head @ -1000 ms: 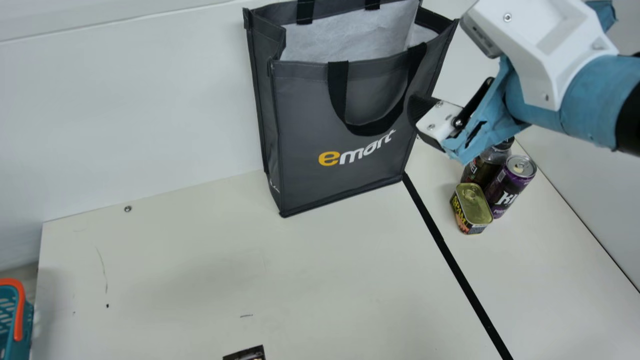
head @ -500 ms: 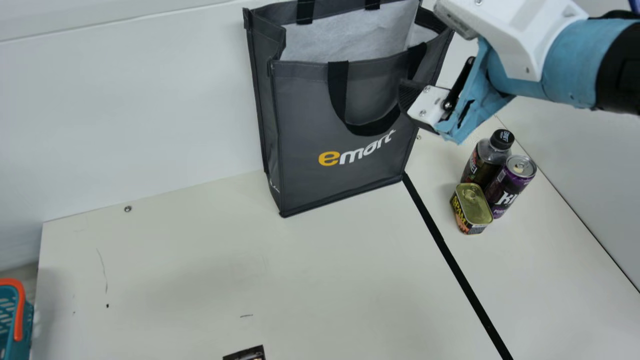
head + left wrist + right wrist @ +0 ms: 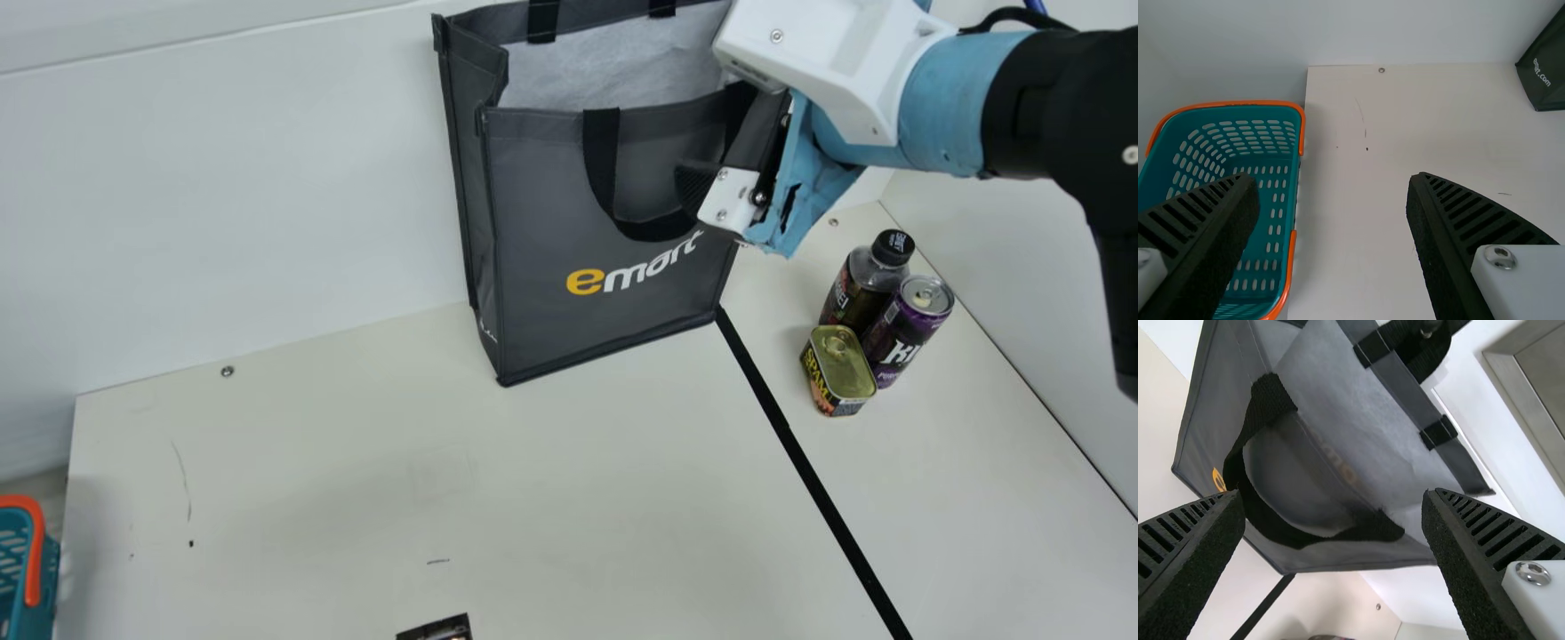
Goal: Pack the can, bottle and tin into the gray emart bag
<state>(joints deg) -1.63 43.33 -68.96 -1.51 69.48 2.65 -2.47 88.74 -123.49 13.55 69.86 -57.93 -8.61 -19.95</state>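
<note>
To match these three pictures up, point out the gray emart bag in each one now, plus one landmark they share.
Main view: the gray emart bag, upper centre.
Left wrist view: its lower corner, at the picture's edge.
Right wrist view: large across the middle, pale liner showing.
Shared landmark: the cream table.

One gray fabric bag point(image 3: 551, 204), one purple metal can point(image 3: 896, 336), one clear black-capped bottle point(image 3: 851, 293), one gold-lidded rectangular tin point(image 3: 840, 363) and one straight black strip point(image 3: 816, 480) on the cream worktop point(image 3: 311, 480); one teal plastic basket point(image 3: 1231, 104) at its left edge.
</note>
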